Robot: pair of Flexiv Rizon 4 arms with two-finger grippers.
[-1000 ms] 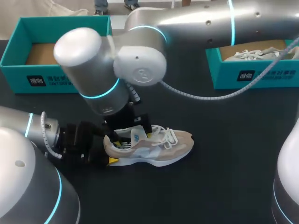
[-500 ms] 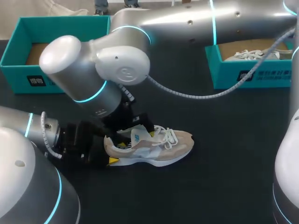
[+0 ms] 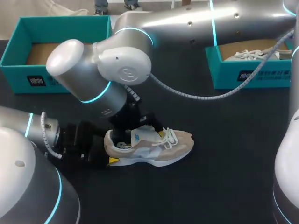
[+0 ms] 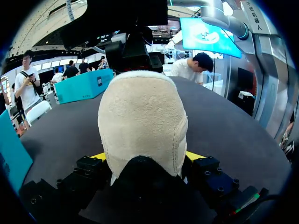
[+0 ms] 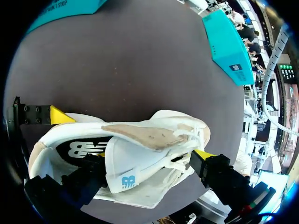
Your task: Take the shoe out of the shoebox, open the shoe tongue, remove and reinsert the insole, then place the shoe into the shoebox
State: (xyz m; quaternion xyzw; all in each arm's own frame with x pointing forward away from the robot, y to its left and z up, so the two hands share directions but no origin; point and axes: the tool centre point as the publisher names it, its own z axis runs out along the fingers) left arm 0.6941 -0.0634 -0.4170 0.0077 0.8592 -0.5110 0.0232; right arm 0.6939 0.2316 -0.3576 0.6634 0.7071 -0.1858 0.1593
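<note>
- Shoe (image 3: 154,148) (image 4: 140,126) (image 5: 154,135) sat sole-down mid-surface (image 3: 224,140), toe to 3 o'clock and heel to 9 o'clock, outside both boxes.
- Left tool (image 3: 110,149) (image 4: 145,156) was clamped on the heel, with yellow-tipped fingers (image 4: 99,156) pressed on either side. Same hold and same spot as 1.0 s back.
- Right tool (image 3: 142,133) (image 5: 147,163) sat over the shoe opening at the tongue (image 3: 142,136) (image 5: 131,163). Couldn't tell whether it gripped the tongue or only bore on it.
- Change over the last 0.5 s: the right tool shifted toward 3 o'clock along the shoe. The tongue leaned further toward the toe and the opening was wider.
- Insole (image 3: 122,145) (image 5: 81,148) showed inside the opening, still seated in the shoe.
- Right arm's big joint (image 3: 72,58) swung toward 9 o'clock in the first half second, then eased back a little toward 3 o'clock.
- The shoe itself hadn't moved across the three frames.
- 10 o'clock shoebox (image 3: 18,70) showed a bare cardboard floor.
- 2 o'clock shoebox (image 3: 261,74) held a second shoe (image 3: 252,53).
- Both boxes were well apart from the shoe.
</note>
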